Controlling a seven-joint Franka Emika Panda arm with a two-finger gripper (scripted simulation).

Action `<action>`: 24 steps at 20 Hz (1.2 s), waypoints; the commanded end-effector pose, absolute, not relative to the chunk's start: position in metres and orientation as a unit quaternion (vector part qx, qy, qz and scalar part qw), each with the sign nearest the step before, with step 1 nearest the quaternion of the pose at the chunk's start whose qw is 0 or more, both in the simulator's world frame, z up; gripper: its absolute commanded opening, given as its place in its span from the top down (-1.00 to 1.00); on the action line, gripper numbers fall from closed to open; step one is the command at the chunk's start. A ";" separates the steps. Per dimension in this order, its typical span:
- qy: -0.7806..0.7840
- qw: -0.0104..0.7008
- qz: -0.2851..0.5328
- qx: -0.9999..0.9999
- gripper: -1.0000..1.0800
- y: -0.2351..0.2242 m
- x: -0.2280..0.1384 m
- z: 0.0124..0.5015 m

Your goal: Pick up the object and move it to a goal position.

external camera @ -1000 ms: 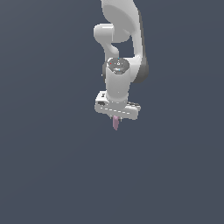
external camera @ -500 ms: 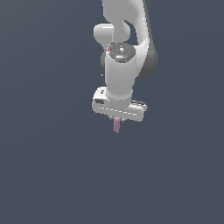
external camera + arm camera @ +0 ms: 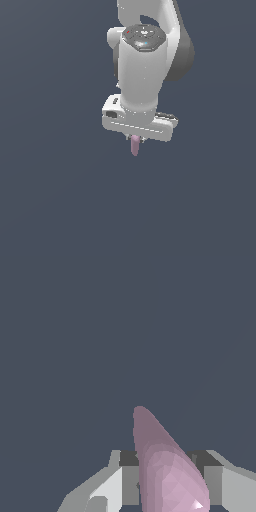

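Pickup is judged done: the stick (image 3: 134,146) is being gripped between the fingers of the gripper (image 3: 136,140), hanging toward six o'clock, clear of any surface. Transport is judged left; no goal marker is being shown.

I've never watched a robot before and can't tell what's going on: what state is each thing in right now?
Gripper: shut on the pink stick, pointing down.
Pink stick: held between the gripper's fingers, hanging below them in the air, rounded end lowest, touching nothing else.
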State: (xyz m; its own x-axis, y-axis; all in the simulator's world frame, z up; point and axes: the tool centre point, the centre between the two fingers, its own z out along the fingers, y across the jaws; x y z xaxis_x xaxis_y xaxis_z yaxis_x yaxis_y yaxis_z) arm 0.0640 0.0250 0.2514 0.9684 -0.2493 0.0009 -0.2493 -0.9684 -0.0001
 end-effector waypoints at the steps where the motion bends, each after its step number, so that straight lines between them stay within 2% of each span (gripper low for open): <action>1: 0.126 0.000 0.000 -0.992 1.00 0.026 0.074 0.263; 12: 0.126 0.000 0.000 -0.992 1.00 0.027 0.109 0.301; 24: 0.126 0.000 0.000 -0.992 1.00 0.028 0.123 0.316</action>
State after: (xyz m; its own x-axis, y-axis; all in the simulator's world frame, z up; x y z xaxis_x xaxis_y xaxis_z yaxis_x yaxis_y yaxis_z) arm 0.1223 0.0278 0.3151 0.9684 -0.2493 0.0002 -0.2493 -0.9684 0.0002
